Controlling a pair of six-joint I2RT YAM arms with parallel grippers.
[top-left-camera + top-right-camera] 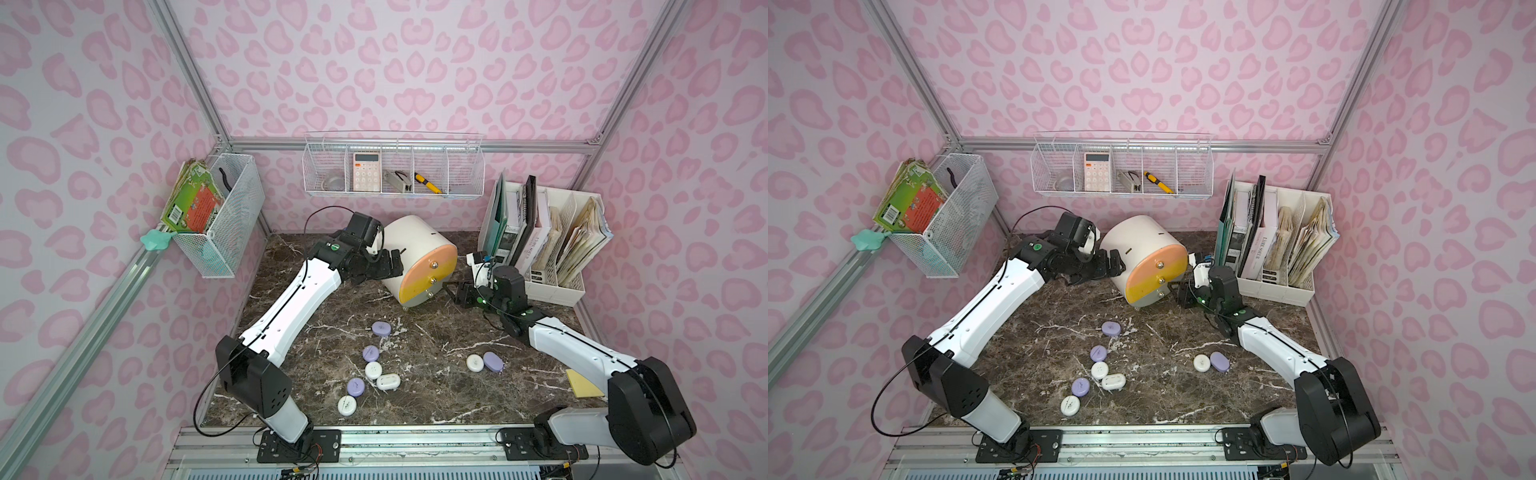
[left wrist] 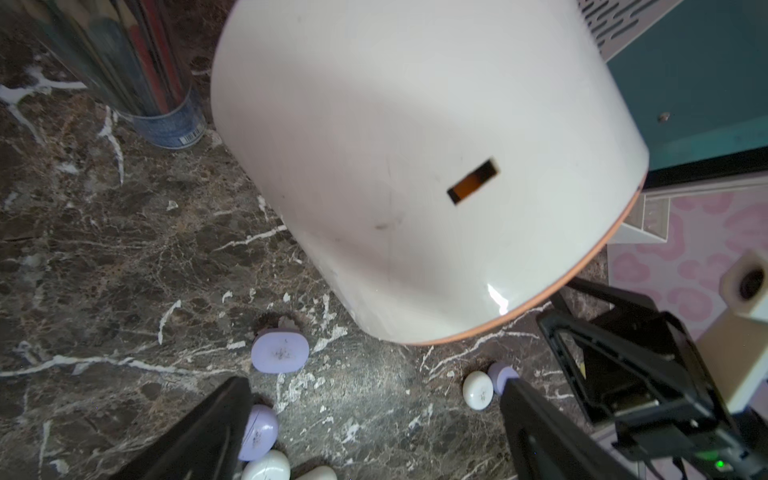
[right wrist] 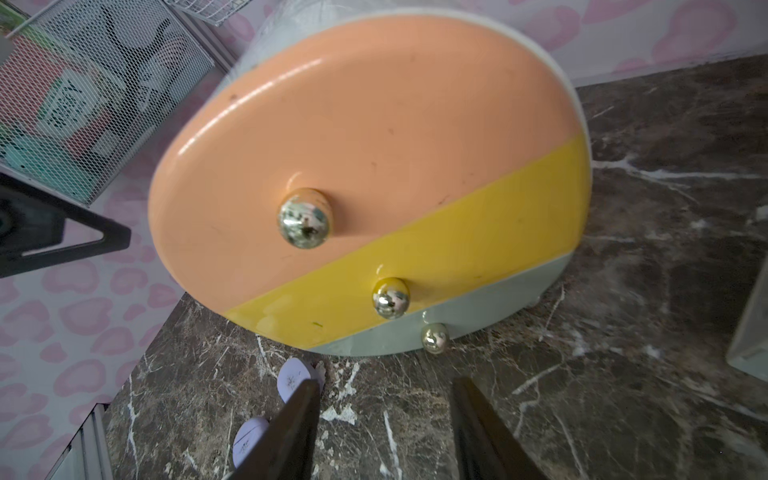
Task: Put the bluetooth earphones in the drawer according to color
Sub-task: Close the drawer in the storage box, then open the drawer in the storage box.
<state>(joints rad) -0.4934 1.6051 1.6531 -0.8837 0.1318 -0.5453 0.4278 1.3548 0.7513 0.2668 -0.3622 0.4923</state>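
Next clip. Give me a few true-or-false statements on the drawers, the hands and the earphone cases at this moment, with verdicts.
1. All three drawers of the cabinet are shut. True.
2. A black case lies on the table. False: only lilac cases and white cases show.
3. The left hand is open beside the cabinet's white side. True.
4. The right hand grips a lilac case. False: it is empty, jaws apart, facing the drawer fronts.

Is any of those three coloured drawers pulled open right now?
No, in the right wrist view the peach drawer, yellow drawer and grey-green drawer all sit flush with one another, shut.
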